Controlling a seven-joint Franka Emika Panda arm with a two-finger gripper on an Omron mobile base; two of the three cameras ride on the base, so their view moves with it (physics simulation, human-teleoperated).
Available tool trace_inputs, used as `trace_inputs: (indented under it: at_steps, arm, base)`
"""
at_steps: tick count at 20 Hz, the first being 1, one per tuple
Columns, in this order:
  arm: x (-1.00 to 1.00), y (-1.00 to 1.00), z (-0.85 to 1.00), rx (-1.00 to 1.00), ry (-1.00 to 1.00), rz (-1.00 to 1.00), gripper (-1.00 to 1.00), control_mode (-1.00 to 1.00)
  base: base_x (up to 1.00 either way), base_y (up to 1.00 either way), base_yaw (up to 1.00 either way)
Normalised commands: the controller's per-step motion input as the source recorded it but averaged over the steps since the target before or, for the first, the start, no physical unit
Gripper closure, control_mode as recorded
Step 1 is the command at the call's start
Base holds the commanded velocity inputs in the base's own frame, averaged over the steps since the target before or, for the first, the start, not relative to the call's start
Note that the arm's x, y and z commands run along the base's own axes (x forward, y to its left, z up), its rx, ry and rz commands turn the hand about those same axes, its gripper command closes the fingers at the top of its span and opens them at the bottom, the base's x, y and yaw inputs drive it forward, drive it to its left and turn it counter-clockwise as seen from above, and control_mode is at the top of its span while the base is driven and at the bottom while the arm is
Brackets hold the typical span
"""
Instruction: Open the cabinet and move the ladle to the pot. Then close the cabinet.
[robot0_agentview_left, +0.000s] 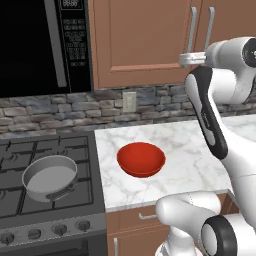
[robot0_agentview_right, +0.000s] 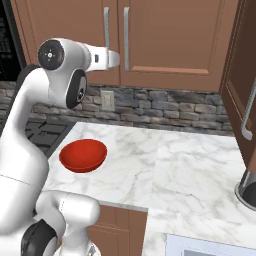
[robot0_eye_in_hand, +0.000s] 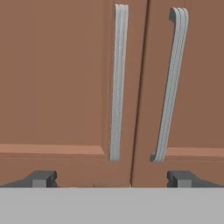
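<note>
The cabinet (robot0_agentview_left: 145, 40) is cut off by the top edge in both base views, so its upper panels go unseen. Its doors are shut, hiding whatever is inside. In the hand view, the handle tops sit just below the upper edge. The microwave (robot0_agentview_left: 40, 45) runs off the top and left edges. The arm hides part of the counter (robot0_agentview_left: 200, 160). At the right base view's right edge, a dark round object (robot0_agentview_right: 248, 191) is cropped and cannot be identified.

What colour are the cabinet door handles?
Silver; the cabinet handles show best in the hand view.
</note>
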Motion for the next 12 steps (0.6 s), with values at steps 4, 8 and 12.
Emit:
trace_inputs:
  at_steps: [4,8,12]
  arm:
    - [0.24,-0.06,0.01,0.00,0.00,0.00,-1.00,-1.00]
    - [0.26,-0.03,0.00,0.00,0.00,0.00,-1.00,-1.00]
    - [0.29,0.00,0.00,0.00,0.00,0.00,-1.00,-1.00]
  base:
    - [0.00,0.00,0.00]
    - [0.00,0.00,0.00]
    - [0.00,0.00,0.00]
